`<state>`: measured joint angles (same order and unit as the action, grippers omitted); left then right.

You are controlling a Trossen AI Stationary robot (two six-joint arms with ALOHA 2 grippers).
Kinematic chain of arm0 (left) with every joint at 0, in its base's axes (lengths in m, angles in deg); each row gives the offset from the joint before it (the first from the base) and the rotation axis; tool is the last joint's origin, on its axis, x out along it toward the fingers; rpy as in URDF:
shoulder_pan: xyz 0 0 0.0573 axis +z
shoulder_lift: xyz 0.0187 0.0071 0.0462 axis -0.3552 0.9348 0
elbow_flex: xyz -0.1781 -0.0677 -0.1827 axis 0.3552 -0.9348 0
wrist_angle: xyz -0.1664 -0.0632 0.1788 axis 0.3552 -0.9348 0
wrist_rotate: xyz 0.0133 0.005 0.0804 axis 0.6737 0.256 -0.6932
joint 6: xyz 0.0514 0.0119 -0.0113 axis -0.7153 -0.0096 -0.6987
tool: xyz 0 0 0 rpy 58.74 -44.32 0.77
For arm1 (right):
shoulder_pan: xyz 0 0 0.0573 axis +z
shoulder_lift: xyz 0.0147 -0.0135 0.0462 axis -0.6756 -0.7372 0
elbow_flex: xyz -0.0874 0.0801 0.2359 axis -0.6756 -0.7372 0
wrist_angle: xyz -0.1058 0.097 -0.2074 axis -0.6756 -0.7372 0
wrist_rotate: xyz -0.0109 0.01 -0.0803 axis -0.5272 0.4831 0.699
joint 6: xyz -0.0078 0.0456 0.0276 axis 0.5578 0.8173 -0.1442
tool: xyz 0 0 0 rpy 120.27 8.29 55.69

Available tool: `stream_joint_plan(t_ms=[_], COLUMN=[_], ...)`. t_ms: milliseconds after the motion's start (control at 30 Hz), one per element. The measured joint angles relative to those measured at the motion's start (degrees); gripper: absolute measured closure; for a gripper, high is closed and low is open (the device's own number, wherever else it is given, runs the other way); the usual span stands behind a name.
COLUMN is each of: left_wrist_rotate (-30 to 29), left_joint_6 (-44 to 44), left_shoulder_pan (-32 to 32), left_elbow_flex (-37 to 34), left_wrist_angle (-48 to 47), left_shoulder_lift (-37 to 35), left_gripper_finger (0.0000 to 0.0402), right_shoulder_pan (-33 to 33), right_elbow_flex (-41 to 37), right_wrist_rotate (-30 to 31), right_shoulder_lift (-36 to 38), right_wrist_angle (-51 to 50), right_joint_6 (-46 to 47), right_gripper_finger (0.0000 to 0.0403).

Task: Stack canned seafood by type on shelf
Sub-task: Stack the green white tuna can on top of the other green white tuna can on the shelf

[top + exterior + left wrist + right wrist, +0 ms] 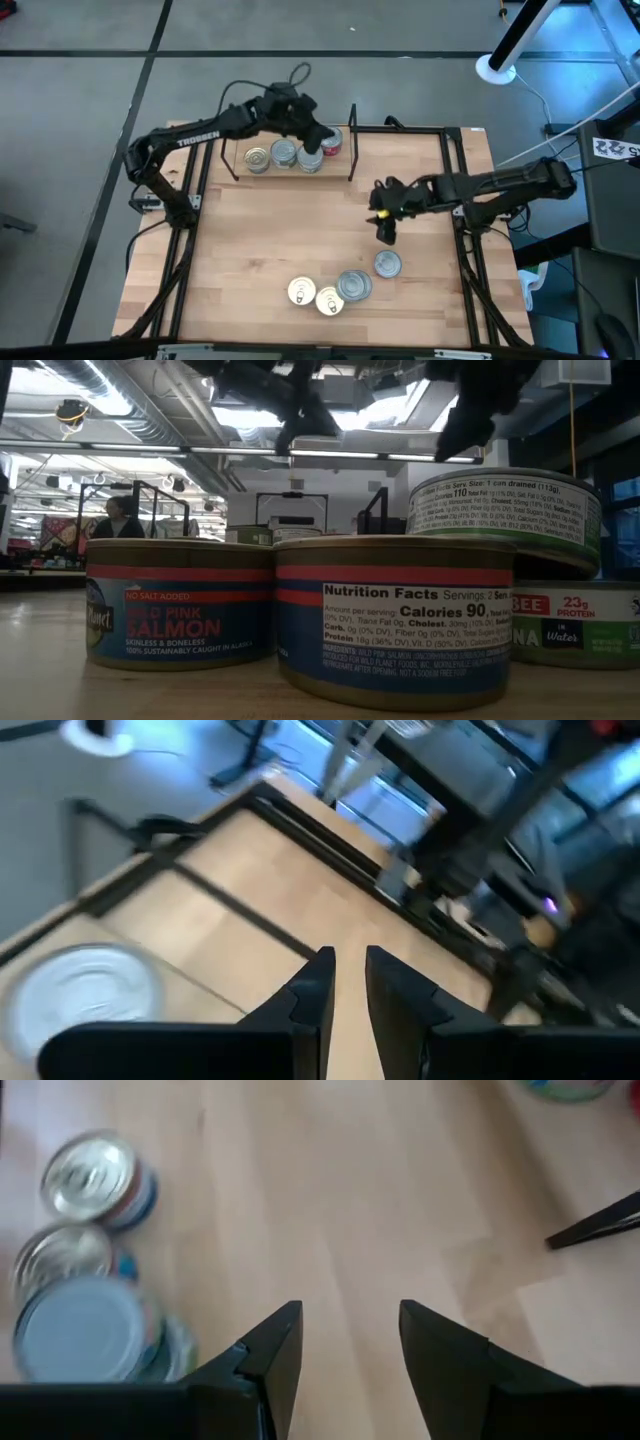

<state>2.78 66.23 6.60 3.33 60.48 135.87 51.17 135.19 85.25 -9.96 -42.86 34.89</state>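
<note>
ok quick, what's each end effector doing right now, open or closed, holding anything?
Left end effector: over the shelf, fingers nearly together, nothing between them.
Right end effector: open, empty, above bare table.

The table (300, 230) is pale, light-grained wood, framed in black. Both arms are dark, the left one (190, 138) lettered in white. The shelf tins (285, 154) show silver lids; one (331, 144) has a red side. Near tins (180, 600) wear blue labels with red bands; another (575, 622) looks green and white, though partly hidden.
</note>
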Motion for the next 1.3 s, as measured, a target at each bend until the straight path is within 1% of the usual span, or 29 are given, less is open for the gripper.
stream_joint_plan(t_ms=[100, 233, 367, 467, 600, 733, 833, 1000, 1133, 1300], left_wrist_rotate=[0.0, 0.0, -0.2, -0.7, -4.0, -11.1, -13.8, -14.1, -13.8, -11.2], left_joint_6=[-4.2, -11.1, -20.0, -24.3, -27.7, -31.2, -34.0, -37.8, -43.2, -51.2], left_shoulder_pan=[-4.5, -11.2, -18.1, -23.1, -28.8, -33.8, -36.2, -38.8, -40.5, -41.4], left_elbow_flex=[0.0, 0.0, 0.0, 0.0, 0.0, 0.0, 0.0, 0.0, 0.0, 0.0], left_wrist_angle=[-0.2, -0.6, -3.8, -5.3, -5.9, -5.9, -5.7, -5.8, -6.0, -5.8], left_shoulder_lift=[0.0, 0.0, 0.0, 0.0, 0.0, 0.1, 0.7, 4.7, 8.5, 12.1], left_gripper_finger=[0.0347, 0.0347, 0.0339, 0.0329, 0.0310, 0.0282, 0.0260, 0.0236, 0.0239, 0.0252], right_shoulder_pan=[3.5, 7.0, 8.8, 9.1, 9.1, 9.1, 9.1, 9.1, 8.9, 8.9], right_elbow_flex=[0.0, 0.0, 0.0, 0.0, 0.0, 0.0, 0.0, 0.0, 0.0, 0.0], right_wrist_rotate=[0.3, 2.9, 4.9, 5.1, 5.1, 5.1, 4.1, 4.1, 4.1, 4.7], right_shoulder_lift=[0.0, 0.0, 0.0, 0.0, 0.0, 0.0, 0.0, 0.0, 0.0, 0.0], right_wrist_angle=[-1.7, -1.8, -1.8, -1.7, -1.7, -1.6, -1.6, -1.6, -1.5, -1.5], right_joint_6=[0.5, 0.7, 2.6, 5.1, 7.8, 8.2, 8.2, 8.2, 8.2, 8.1], right_gripper_finger=[0.0233, 0.0233, 0.0233, 0.0233, 0.0233, 0.0233, 0.0233, 0.0233, 0.0233, 0.0233])
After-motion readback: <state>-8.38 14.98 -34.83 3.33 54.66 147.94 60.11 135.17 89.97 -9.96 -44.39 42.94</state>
